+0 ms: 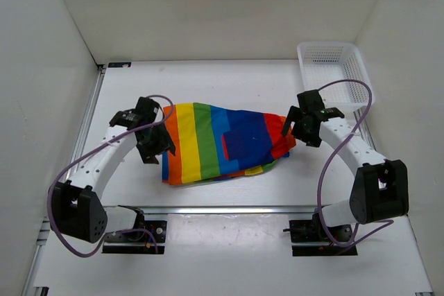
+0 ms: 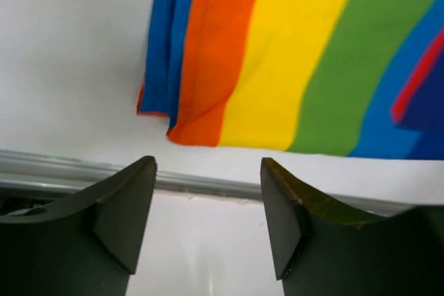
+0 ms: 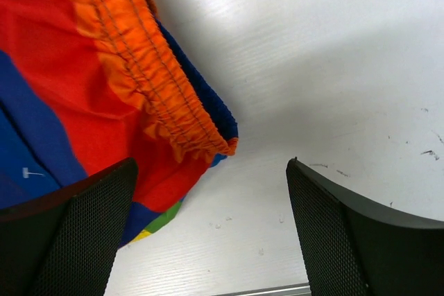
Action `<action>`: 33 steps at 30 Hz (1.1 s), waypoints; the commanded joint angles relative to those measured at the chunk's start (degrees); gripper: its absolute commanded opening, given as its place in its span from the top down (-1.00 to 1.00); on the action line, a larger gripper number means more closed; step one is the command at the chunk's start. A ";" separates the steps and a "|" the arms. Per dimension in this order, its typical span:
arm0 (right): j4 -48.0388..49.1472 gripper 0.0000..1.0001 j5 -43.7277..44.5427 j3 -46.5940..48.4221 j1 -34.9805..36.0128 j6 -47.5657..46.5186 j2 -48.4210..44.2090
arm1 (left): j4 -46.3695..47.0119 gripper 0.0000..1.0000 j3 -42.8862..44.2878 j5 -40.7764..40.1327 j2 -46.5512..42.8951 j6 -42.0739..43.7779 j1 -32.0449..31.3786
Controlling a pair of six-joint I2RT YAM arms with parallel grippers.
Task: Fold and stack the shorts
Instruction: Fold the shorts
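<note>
Soft cloth shorts in broad rainbow stripes [image 1: 208,145] lie flat around the middle of the white tabletop [image 1: 229,88], well apart from every edge; stripes run far side to near side, orange at the left end, then yellow, green, blue; small darker blue patch pocket [image 1: 246,140] faces up toward the right end; red cloth and the gathered orange waistband [image 3: 149,95] are at the right end; a bit of yellow-green cloth pokes out under the near right corner of the shorts. Left fingers [image 2: 118,216] spread apart, nothing between them; they hang over bare tabletop just beside the near left corner of the shorts, clear of the cloth in the left wrist view. Right fingers [image 3: 347,240] spread wide, nothing between them, over bare tabletop just beside the waistband end; one finger overlaps the red cloth in the right wrist view, cannot tell if it touches. White left arm [image 1: 104,161] curves in from the near left corner, white right arm [image 1: 347,145] from the near right corner. White mesh plastic basket [image 1: 331,67] sits in the far right corner of the tabletop, apart from the shorts. Silver metal rail [image 1: 229,209] runs along the near edge, between the arm bases and the shorts.
</note>
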 commanded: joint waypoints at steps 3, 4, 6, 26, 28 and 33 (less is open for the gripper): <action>-0.01 -0.80 1.13 4.29 -0.20 -1.62 -2.15 | 0.64 -0.41 8.07 -6.33 3.40 0.48 -0.22; -0.01 -0.77 1.13 4.81 -0.90 -1.62 -1.46 | 1.26 -0.41 8.59 -6.87 4.54 -0.04 -0.22; 0.68 -0.66 -1.41 6.48 -1.60 -3.55 0.56 | 3.02 -0.41 8.60 -6.87 8.41 0.47 0.48; 10.36 0.86 -12.77 -2.48 4.28 -4.60 15.59 | 15.14 -0.62 1.22 -2.04 26.17 1.62 5.22; 8.79 0.78 -12.23 -2.48 4.81 -5.22 15.60 | 15.15 -0.62 1.22 -2.04 27.66 1.62 5.22; 4.22 -0.30 -10.30 1.30 4.81 -7.51 10.60 | 15.68 -0.41 2.88 -3.09 29.51 1.62 5.22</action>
